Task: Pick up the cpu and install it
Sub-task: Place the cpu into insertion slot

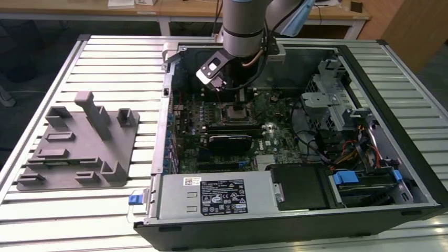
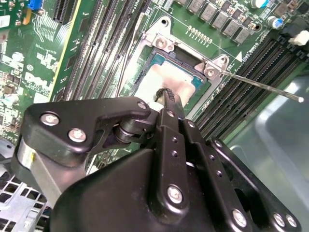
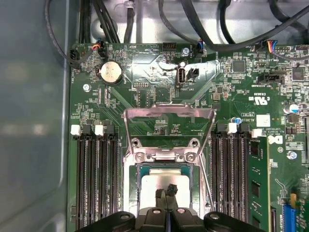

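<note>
While the cpu (image 3: 150, 186) is lying flat in the open socket (image 3: 129, 193), with the hold-down frame (image 3: 169, 112) swung up clear of it, the gripper (image 3: 167, 190) is standing directly over it, fingers clenched together on nothing. The tips are sitting at the chip's top, probably to press it square, though contact cannot be confirmed.

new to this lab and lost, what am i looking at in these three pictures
This is a robot arm working inside an open computer case lying on a slatted metal table. One picture comes from a camera off the arm; two come from cameras near its wrist, looking past the black gripper at the green motherboard. The silver square is the cpu, lying in its socket with the metal frame flipped open. The gripper's fingertips are closed together just over it. A grey plastic fixture sits beside the case.
</note>
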Motion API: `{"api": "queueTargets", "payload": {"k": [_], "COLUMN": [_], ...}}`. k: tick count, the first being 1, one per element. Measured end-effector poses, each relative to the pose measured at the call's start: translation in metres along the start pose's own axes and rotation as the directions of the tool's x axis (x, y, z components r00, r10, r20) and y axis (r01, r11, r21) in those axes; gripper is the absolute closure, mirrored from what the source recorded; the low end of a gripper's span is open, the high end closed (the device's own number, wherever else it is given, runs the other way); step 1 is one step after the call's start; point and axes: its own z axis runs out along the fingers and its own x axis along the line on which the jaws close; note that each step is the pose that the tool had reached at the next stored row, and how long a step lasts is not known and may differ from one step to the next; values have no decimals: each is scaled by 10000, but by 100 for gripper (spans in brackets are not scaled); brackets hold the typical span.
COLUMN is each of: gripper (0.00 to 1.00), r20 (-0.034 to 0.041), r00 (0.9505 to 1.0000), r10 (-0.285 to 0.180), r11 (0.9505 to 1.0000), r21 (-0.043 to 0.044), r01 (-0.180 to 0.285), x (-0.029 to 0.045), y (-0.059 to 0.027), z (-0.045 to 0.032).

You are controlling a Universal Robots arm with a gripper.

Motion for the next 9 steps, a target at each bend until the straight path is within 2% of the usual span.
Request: {"api": "queueTargets", "payload": {"k": [9], "gripper": [89], "r20": [0], "r00": [10000], "r10": [0], "r11": [10000], "r21": [0], "r01": [0], "x": [0], "y": [7], "z": [-148]}}
